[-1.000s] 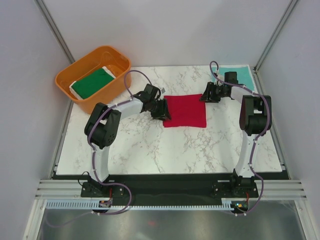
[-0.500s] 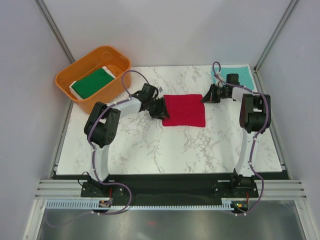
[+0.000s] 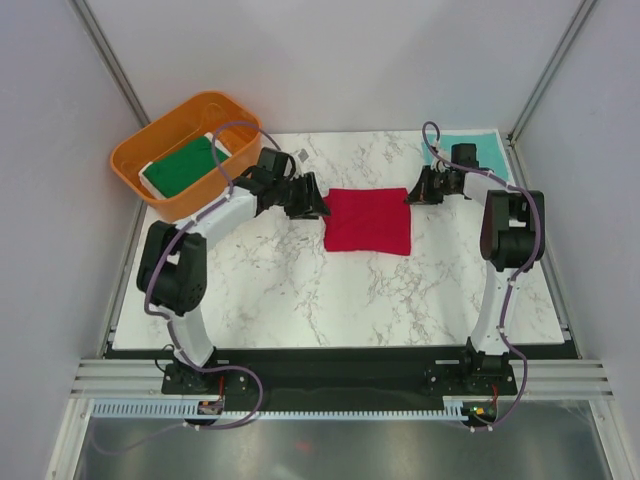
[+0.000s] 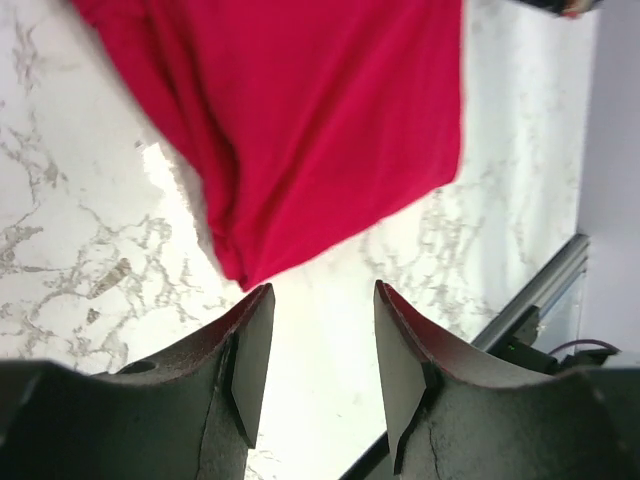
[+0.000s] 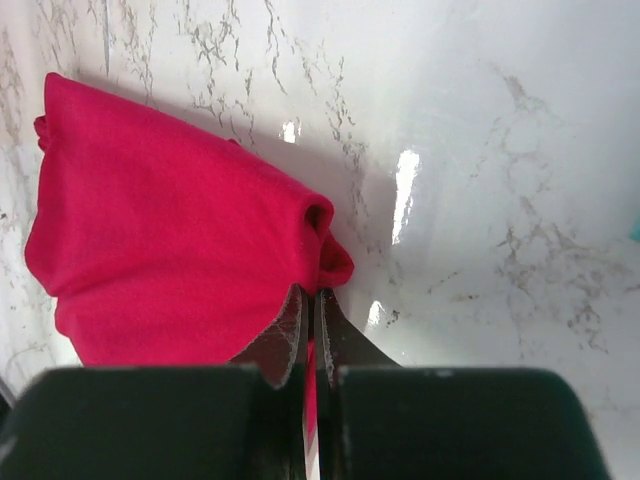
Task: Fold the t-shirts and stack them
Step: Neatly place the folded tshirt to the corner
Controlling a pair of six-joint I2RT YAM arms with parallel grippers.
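Arms extended, right jaws pinching red t-shirt (image 3: 368, 220), left jaws apart

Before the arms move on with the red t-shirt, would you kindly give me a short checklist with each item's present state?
1. Right pincer shut on the red t-shirt at its corner: ok.
2. Left pincer open, nothing between its fingers: ok.
3. Red t-shirt folded smooth: not ok, creases run along the edge nearest the left pincer.
4. Teal t-shirt folded at the far right corner: cannot tell, only part of it shows.
5. Dark green t-shirt out of the orange tub: not ok, it lies inside.
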